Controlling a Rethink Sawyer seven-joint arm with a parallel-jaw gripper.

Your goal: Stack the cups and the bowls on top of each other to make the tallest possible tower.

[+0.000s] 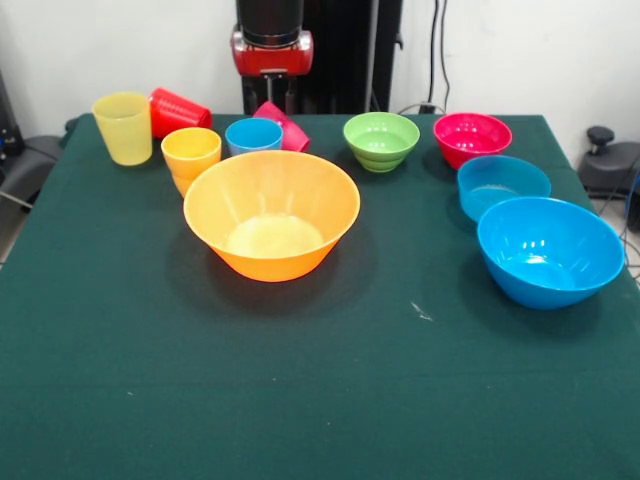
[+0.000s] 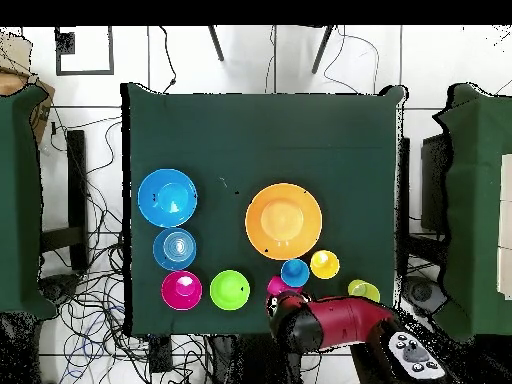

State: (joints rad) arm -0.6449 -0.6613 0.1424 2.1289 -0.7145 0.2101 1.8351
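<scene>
Since these glossy plastic bowls (image 1: pixel 272 213) and cups (image 1: pixel 191 152) look light, stiff and slippery, grip them by the rim; gripper state cannot be told.

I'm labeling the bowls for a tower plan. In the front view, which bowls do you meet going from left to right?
large orange bowl → green bowl → magenta bowl → small blue bowl → large blue bowl.
</scene>
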